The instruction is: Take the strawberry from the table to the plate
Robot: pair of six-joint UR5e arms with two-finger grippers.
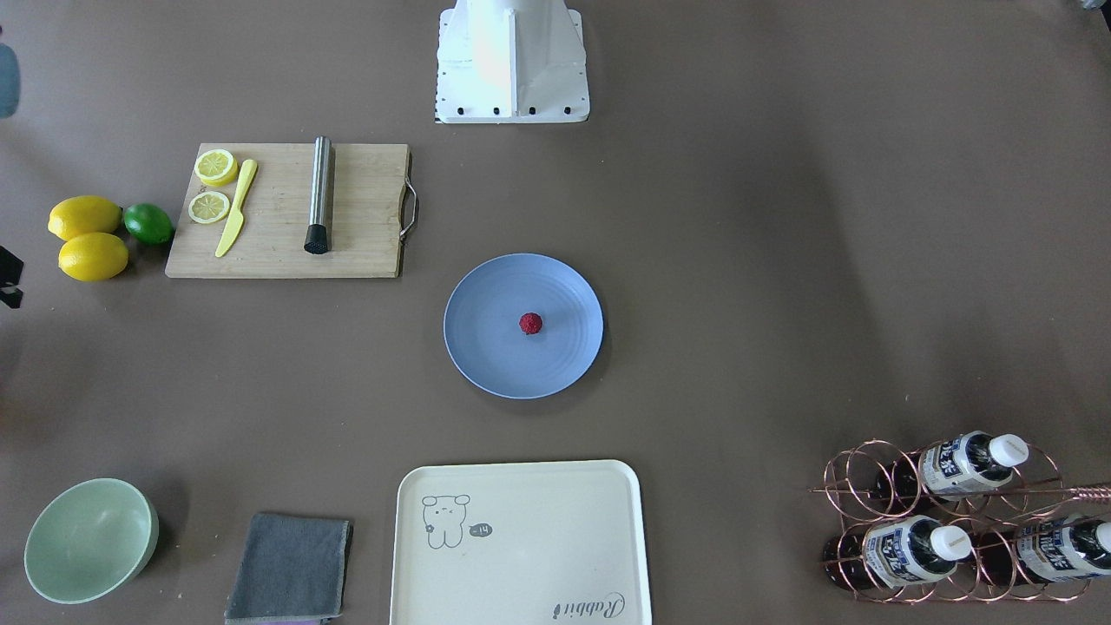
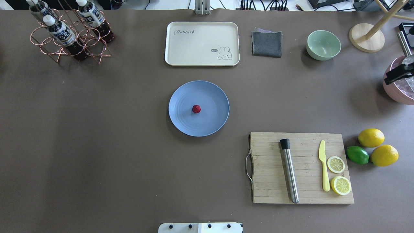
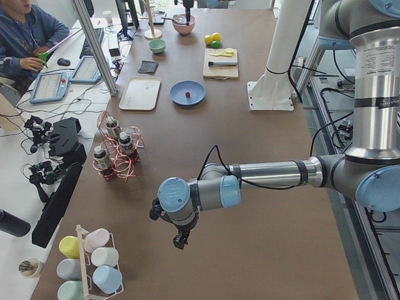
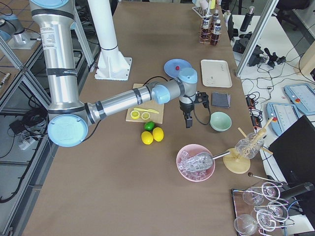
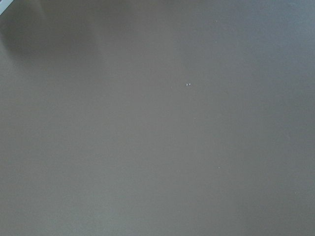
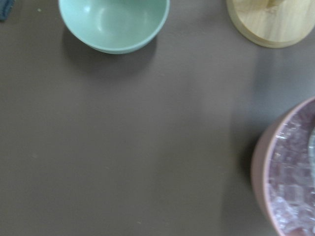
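Observation:
The strawberry (image 1: 530, 323) (image 2: 196, 109) is a small dark-red berry lying near the middle of the round light-blue plate (image 1: 486, 356) (image 2: 182, 121) at the centre of the grey-brown table (image 2: 97, 145). Neither gripper is near it. In the exterior left view my left gripper (image 3: 180, 240) hangs over bare table at the near end, far from the plate. In the exterior right view my right gripper (image 4: 188, 120) points down between the green bowl (image 4: 220, 121) and the lemons (image 4: 152, 133). For both I cannot tell open or shut.
A wooden cutting board (image 2: 300, 168) carries a steel muddler, a yellow knife and lemon slices. Two lemons and a lime (image 2: 357, 154) lie beside it. A cream tray (image 2: 202, 43), grey cloth (image 2: 266, 42), pink ice bowl (image 2: 399, 92) and a wire bottle rack (image 2: 69, 35) stand around.

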